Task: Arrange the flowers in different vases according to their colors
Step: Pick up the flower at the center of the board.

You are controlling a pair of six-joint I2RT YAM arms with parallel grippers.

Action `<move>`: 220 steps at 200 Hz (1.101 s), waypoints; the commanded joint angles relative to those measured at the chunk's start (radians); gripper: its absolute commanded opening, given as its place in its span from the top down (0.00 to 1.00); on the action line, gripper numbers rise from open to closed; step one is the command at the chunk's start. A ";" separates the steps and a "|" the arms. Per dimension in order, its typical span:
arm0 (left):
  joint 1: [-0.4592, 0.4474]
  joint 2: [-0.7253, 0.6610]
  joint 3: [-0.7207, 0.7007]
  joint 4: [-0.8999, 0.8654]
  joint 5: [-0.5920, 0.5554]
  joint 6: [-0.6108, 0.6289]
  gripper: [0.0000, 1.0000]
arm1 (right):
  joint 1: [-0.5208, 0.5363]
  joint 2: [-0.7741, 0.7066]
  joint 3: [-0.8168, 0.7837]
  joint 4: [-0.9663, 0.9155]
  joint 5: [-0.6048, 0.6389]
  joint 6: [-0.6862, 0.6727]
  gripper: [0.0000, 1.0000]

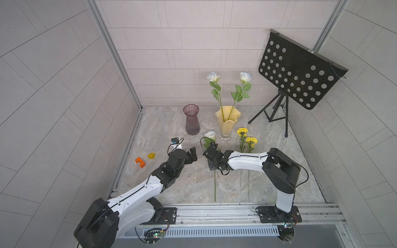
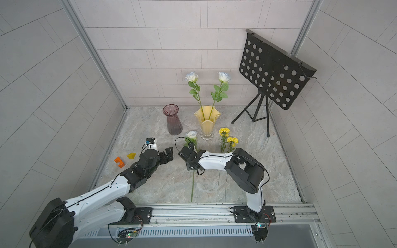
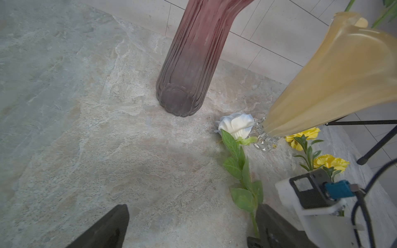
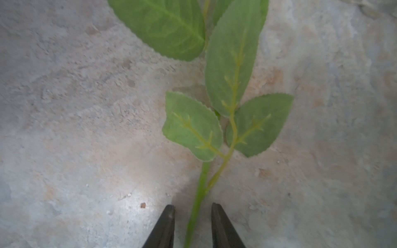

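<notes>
White rose (image 1: pixel 209 134) lies seemingly flat, bloom end toward the yellow vase (image 1: pixel 227 123).

- The stone-patterned counter (image 1: pixel 171 189) is carrying everything, with the back wall at 12 o'clock.
- A purple vase (image 1: pixel 191 120) is standing upright at 11 o'clock.
- A yellow vase (image 1: pixel 227 123) is standing upright at 12 o'clock.
- A white rose (image 1: pixel 209 134) is lying flat, its bloom just beside the yellow vase's base and its stem running toward 6 o'clock.
- Two yellow flowers (image 1: pixel 242 131) are lying side by side at 1 o'clock.
- An orange block (image 1: pixel 140 162) and a yellow block (image 1: pixel 151 155) are sitting near each other at 9 o'clock.
- A music stand (image 1: pixel 277 107) is standing on its tripod at 2 o'clock.
</notes>
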 commanded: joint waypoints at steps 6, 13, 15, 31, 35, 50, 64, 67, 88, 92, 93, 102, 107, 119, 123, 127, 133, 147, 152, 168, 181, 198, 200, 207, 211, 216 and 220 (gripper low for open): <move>-0.001 -0.012 0.020 0.018 0.008 0.022 0.00 | -0.011 0.077 -0.048 -0.068 -0.009 0.031 0.79; -0.001 -0.016 0.020 0.018 0.005 0.021 0.00 | -0.011 0.067 -0.054 -0.069 -0.007 0.030 0.83; -0.001 -0.018 0.020 0.018 0.004 0.021 0.00 | -0.012 0.064 -0.055 -0.070 -0.006 0.031 0.84; -0.002 -0.022 0.018 0.018 0.000 0.019 0.00 | -0.013 0.032 -0.066 -0.074 -0.003 0.023 0.91; -0.002 -0.022 0.017 0.018 -0.001 0.017 0.00 | -0.014 0.023 -0.067 -0.079 -0.002 0.021 0.93; -0.002 -0.025 0.017 0.018 -0.005 0.016 0.00 | -0.013 -0.010 -0.067 -0.095 -0.001 0.006 0.96; -0.001 -0.025 0.017 0.016 -0.007 0.013 0.00 | -0.014 -0.045 -0.062 -0.111 0.000 -0.010 1.00; -0.001 -0.025 0.017 0.016 -0.007 0.012 0.00 | -0.014 -0.054 -0.061 -0.116 -0.001 -0.013 1.00; -0.001 -0.030 0.017 0.008 -0.022 0.005 0.00 | -0.014 -0.132 -0.059 -0.130 0.000 -0.042 1.00; -0.001 -0.031 0.017 0.006 -0.028 0.002 0.00 | -0.014 -0.150 -0.059 -0.132 0.000 -0.050 1.00; -0.002 -0.031 0.017 0.005 -0.030 0.001 0.00 | -0.014 -0.154 -0.059 -0.131 -0.001 -0.052 1.00; -0.002 -0.035 0.017 -0.003 -0.048 -0.011 0.00 | -0.013 -0.201 -0.062 -0.132 0.002 -0.074 1.00; -0.001 -0.036 0.017 -0.008 -0.063 -0.018 0.00 | -0.013 -0.226 -0.062 -0.138 0.009 -0.082 1.00; -0.001 -0.043 0.016 -0.020 -0.086 -0.036 0.00 | -0.014 -0.293 -0.062 -0.142 0.015 -0.116 1.00; -0.002 -0.044 0.015 -0.020 -0.093 -0.043 0.00 | -0.013 -0.317 -0.063 -0.142 0.017 -0.126 1.00; -0.001 -0.044 0.014 -0.021 -0.097 -0.049 0.00 | -0.014 -0.341 -0.062 -0.141 0.020 -0.137 1.00; -0.001 -0.042 0.010 -0.013 -0.096 -0.057 0.00 | -0.014 -0.377 -0.059 -0.140 0.021 -0.154 1.00; -0.001 -0.021 0.007 0.021 -0.055 -0.046 0.00 | -0.013 -0.459 -0.052 -0.129 0.029 -0.198 1.00; -0.002 -0.010 0.013 0.029 -0.024 -0.026 0.00 | -0.013 -0.487 -0.050 -0.119 0.030 -0.212 1.00; -0.005 0.037 0.054 0.019 0.076 0.031 0.00 | -0.013 -0.582 -0.047 -0.071 0.037 -0.257 1.00; -0.009 0.082 0.074 0.038 0.155 0.059 0.00 | -0.016 -0.644 -0.031 -0.038 0.057 -0.292 1.00; -0.028 0.150 0.089 0.097 0.263 0.098 0.00 | -0.022 -0.696 0.011 -0.006 0.121 -0.340 1.00; -0.034 0.159 0.093 0.101 0.274 0.104 0.00 | -0.024 -0.699 0.014 0.000 0.134 -0.347 1.00; -0.053 0.190 0.112 0.103 0.296 0.127 0.00 | -0.033 -0.711 0.031 0.024 0.158 -0.367 1.00; -0.065 0.205 0.123 0.098 0.300 0.140 0.00 | -0.041 -0.715 0.040 0.039 0.172 -0.374 1.00; -0.085 0.224 0.138 0.091 0.303 0.157 0.00 | -0.050 -0.719 0.051 0.062 0.189 -0.381 1.00; -0.101 0.240 0.148 0.087 0.303 0.172 0.00 | -0.060 -0.721 0.058 0.086 0.197 -0.391 1.00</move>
